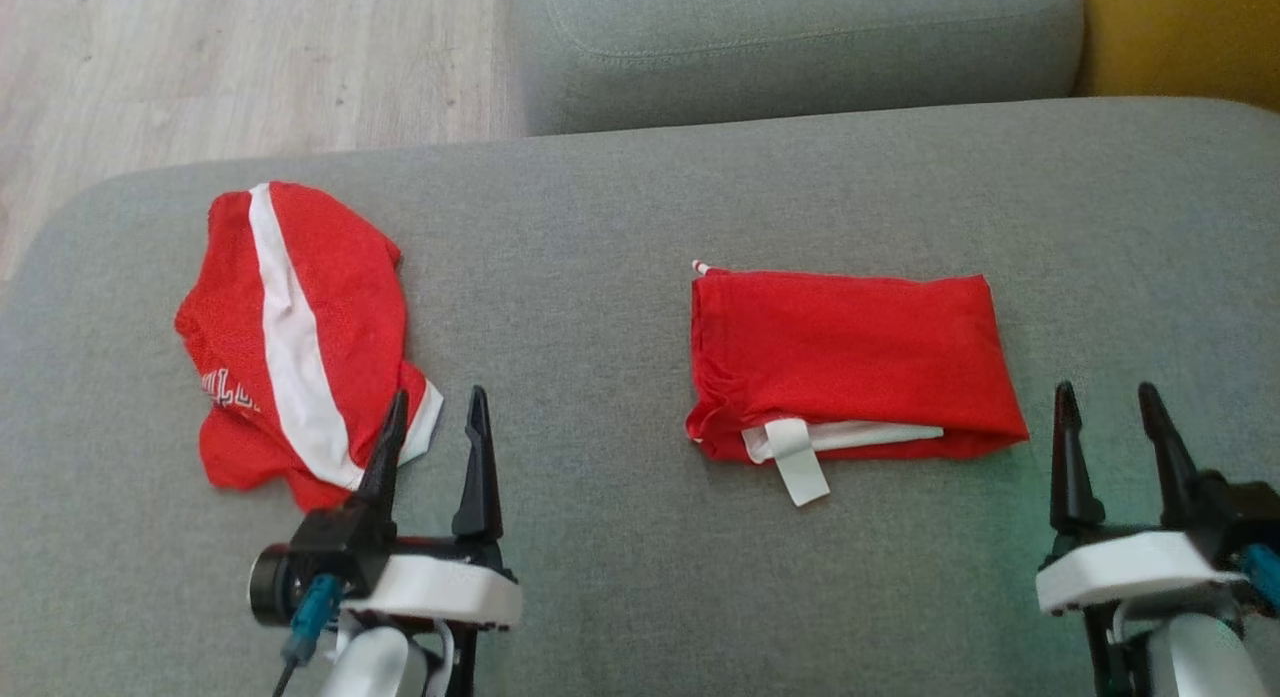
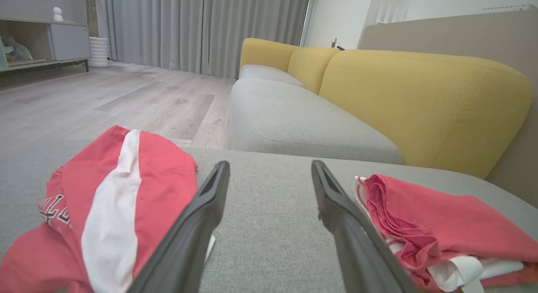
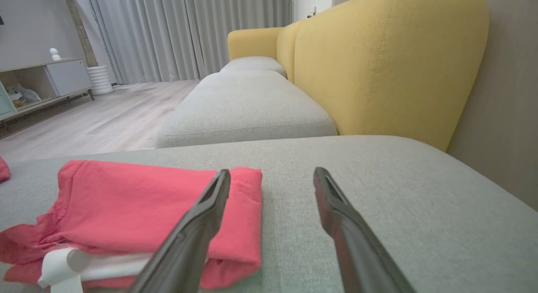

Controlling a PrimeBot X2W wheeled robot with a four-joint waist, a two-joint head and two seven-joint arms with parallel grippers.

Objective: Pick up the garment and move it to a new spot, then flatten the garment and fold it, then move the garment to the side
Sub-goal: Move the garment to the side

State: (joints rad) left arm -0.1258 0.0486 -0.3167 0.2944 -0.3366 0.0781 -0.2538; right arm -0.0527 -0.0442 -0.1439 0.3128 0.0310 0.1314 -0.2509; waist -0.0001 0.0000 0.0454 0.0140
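Observation:
A crumpled red garment with a white stripe [image 1: 300,337] [image 2: 109,209] lies on the left of the grey cushion [image 1: 620,207]. My left gripper [image 1: 438,397] [image 2: 270,163] stands open at its near right edge, with one finger over the cloth and nothing held. A second red garment [image 1: 850,362] [image 2: 441,225] [image 3: 155,209], folded into a rectangle with white trim showing at its front, lies in the middle. My right gripper [image 1: 1106,389] [image 3: 272,171] is open just past that garment's right end, above bare cushion.
Behind the grey cushion stands another grey seat [image 1: 800,47] with a yellow backrest [image 2: 420,104] to its right. Wooden floor [image 1: 230,67] lies off the far left edge. Bare cushion stretches between the two garments and to the right.

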